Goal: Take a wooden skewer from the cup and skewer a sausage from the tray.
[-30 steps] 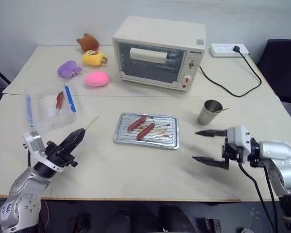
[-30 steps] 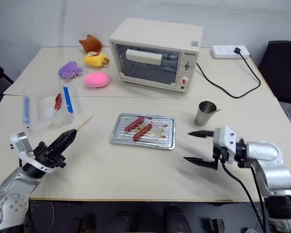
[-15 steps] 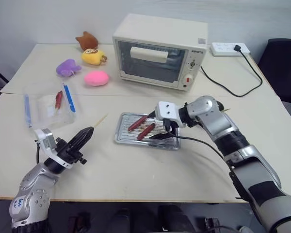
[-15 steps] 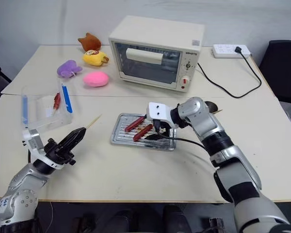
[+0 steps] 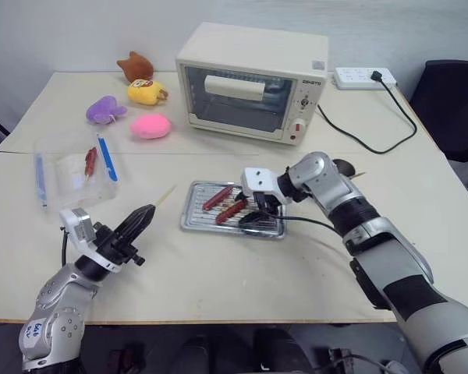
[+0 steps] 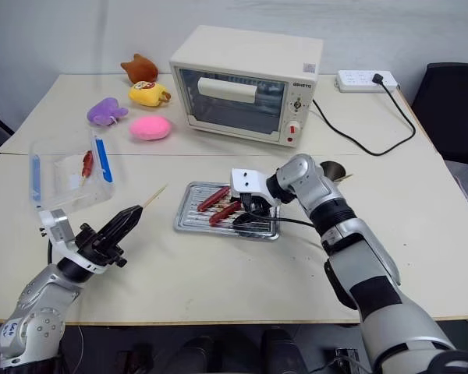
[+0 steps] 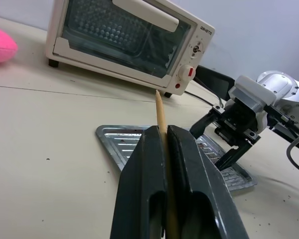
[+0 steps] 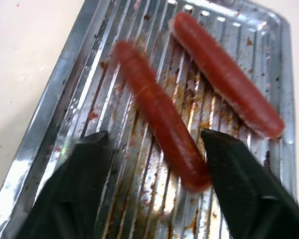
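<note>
You see the biggest change in the right arm: a second ago it hung at the lower right of the head view, near the cup (image 5: 343,168), and now it reaches across to the middle of the frame, over the tray (image 5: 193,220). Its right gripper (image 5: 252,212) has narrowed from wide open to about half, the fingers straddling the nearer sausage (image 8: 159,117) without quite gripping it (the wrist view shows a gap on the left side). The second sausage (image 8: 224,72) lies just beside it, untouched.

The left gripper (image 5: 140,217), at the lower left, has barely shifted; it stays clamped on the wooden skewer (image 7: 161,113), whose pale tip points toward the tray.

For you this means the skewer is in hand and the sausage is about to be pinned for piercing.
</note>
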{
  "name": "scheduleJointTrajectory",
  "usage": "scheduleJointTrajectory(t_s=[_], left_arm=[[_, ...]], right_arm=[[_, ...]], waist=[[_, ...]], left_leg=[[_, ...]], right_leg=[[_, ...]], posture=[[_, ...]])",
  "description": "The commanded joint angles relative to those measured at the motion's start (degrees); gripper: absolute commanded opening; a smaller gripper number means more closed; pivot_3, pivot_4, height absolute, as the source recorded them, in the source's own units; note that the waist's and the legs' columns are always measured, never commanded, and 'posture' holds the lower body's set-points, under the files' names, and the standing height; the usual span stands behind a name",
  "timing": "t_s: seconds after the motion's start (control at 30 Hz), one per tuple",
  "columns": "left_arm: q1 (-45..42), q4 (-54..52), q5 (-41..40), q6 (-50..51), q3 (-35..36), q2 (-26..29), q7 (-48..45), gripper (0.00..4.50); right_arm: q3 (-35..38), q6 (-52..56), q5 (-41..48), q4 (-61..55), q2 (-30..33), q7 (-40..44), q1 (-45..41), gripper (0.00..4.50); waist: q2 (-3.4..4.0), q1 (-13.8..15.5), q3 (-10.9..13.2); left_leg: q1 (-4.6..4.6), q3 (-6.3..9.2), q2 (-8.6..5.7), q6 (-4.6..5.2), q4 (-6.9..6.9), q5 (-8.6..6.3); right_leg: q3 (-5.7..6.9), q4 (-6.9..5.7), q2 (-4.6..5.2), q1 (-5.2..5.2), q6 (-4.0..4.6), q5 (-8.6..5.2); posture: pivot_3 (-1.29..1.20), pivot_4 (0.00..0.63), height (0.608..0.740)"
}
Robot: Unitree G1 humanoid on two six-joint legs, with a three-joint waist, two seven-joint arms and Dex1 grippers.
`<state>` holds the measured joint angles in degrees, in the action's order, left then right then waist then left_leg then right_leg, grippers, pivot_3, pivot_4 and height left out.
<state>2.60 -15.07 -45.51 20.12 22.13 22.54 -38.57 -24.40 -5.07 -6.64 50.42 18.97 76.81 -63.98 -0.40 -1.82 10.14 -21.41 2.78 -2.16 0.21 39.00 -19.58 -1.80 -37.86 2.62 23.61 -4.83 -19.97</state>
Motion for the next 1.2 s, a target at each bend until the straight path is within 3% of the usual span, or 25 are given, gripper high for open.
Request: scheduleJointTrajectory(t_s=[0.03,0.1,0.43,0.47,0.5,1.0,1.2], left_arm=[[-0.25,-2.25,-0.43,-0.39,0.34,0.42,0.38,0.0],[-0.39,-2.25,-0.43,-0.26,0.17,0.52,0.5,0.0],[-1.85,-1.62,-0.34,0.57,-0.37,0.99,0.56,0.0],[-1.97,-1.55,-0.32,0.65,-0.45,1.01,0.53,0.0],[-2.05,-1.5,-0.36,0.75,-0.52,1.04,0.46,0.0],[-4.02,0.85,0.52,0.59,-1.49,1.76,-1.29,0.0],[-3.19,-0.53,1.02,1.51,-2.94,5.37,-6.17,0.0]], right_arm=[[1.38,-0.06,0.55,-0.48,-0.31,1.52,-1.14,1.79],[1.31,-0.11,0.21,-0.62,-0.04,1.67,-0.93,1.24],[2.12,3.46,1.15,-2.94,0.01,2.15,0.99,1.24],[2.1,3.76,1.14,-3.28,0.15,2.25,1.23,0.9],[2.18,3.61,0.98,-3.73,0.35,1.79,1.54,0.84],[4.7,9.24,4.16,-14.16,5.2,4.63,5.96,0.84],[8.95,17.33,12.52,-28.23,9.81,10.61,10.4,0.84]], waist=[[0.0,-0.02,0.0],[0.0,-0.03,0.0],[0.0,0.0,0.0],[0.0,0.0,0.0],[0.0,-0.01,0.0],[0.0,0.12,0.0],[0.0,0.16,0.01]], left_leg=[[0.0,0.0,0.0,0.0,0.0,0.0],[0.0,0.0,0.0,0.0,0.0,0.0],[0.0,0.0,0.0,0.0,0.0,0.0],[0.0,0.0,0.0,0.0,0.0,0.0],[0.0,0.0,0.0,0.0,0.0,0.0],[0.0,0.0,0.0,0.0,0.0,0.0],[-0.03,0.0,0.0,-0.01,-0.02,-0.01]], right_leg=[[0.0,0.0,0.0,0.0,0.0,0.0],[0.0,0.0,0.0,0.0,0.0,0.0],[0.0,0.0,0.0,0.0,0.0,0.0],[0.0,0.0,0.0,0.0,0.0,0.0],[0.0,0.0,0.0,0.0,0.0,0.0],[0.0,0.01,0.0,-0.01,0.0,0.0],[0.0,0.02,0.0,0.02,0.0,0.0]], posture=[[0.0,0.15,0.74],[0.0,0.15,0.74],[0.0,0.15,0.74],[0.0,0.15,0.74],[0.0,0.15,0.74],[0.0,0.15,0.74],[0.0,0.15,0.74]])
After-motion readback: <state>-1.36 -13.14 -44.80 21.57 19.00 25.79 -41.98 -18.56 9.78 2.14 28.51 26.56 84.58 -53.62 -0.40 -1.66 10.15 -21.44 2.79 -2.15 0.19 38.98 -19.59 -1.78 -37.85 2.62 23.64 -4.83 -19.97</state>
